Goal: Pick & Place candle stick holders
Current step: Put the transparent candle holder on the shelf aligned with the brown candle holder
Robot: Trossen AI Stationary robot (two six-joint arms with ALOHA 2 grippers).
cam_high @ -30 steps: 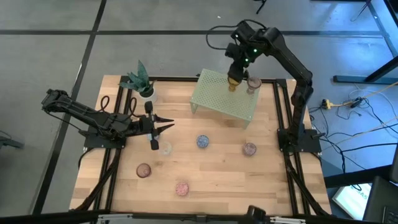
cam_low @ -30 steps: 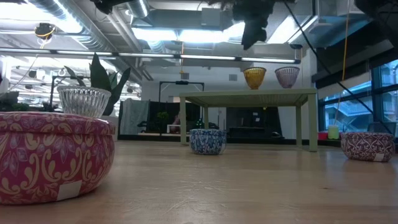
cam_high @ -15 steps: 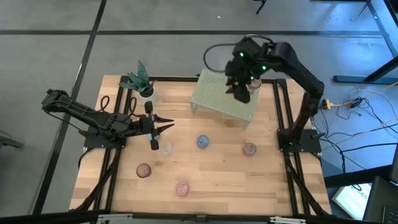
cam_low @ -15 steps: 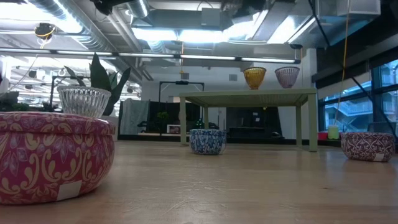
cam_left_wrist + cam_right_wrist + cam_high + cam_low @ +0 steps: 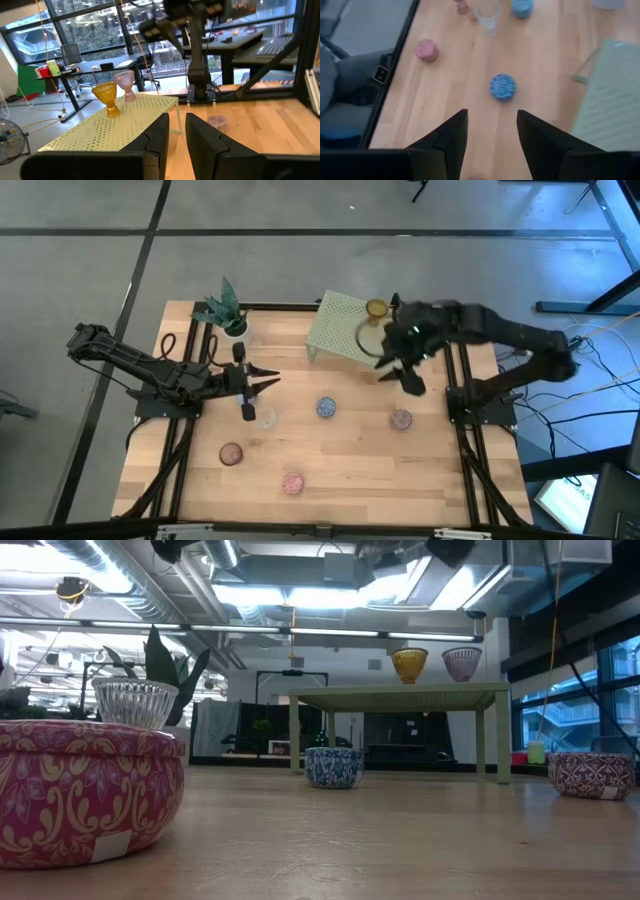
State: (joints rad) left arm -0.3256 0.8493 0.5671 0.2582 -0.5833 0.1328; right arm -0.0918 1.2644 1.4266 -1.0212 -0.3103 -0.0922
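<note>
An amber holder [image 5: 376,308] and a pink stemmed one [image 5: 461,663] stand on the green rack [image 5: 345,335] at the table's far side. On the table stand a blue holder [image 5: 326,408], a clear one [image 5: 265,418], a brownish one [image 5: 401,419], a purple-brown one [image 5: 231,454] and a pink one [image 5: 292,483]. My right gripper [image 5: 492,112] is open and empty, raised over the table near the rack's near right corner [image 5: 410,380]. The blue holder [image 5: 503,87] lies ahead of its fingers. My left gripper [image 5: 272,378] is open and empty, just on the far side of the clear holder.
A small potted plant [image 5: 225,310] stands at the far left of the table. Black frame rails [image 5: 452,360] run along the table's sides. Bare wood lies between the scattered holders in the middle and near part of the table.
My right gripper has left the spot above the amber holder on the rack. It has swung toward the table's near edge, off the rack, and now hangs over the open table. The amber and pink holders stay standing on the rack.
</note>
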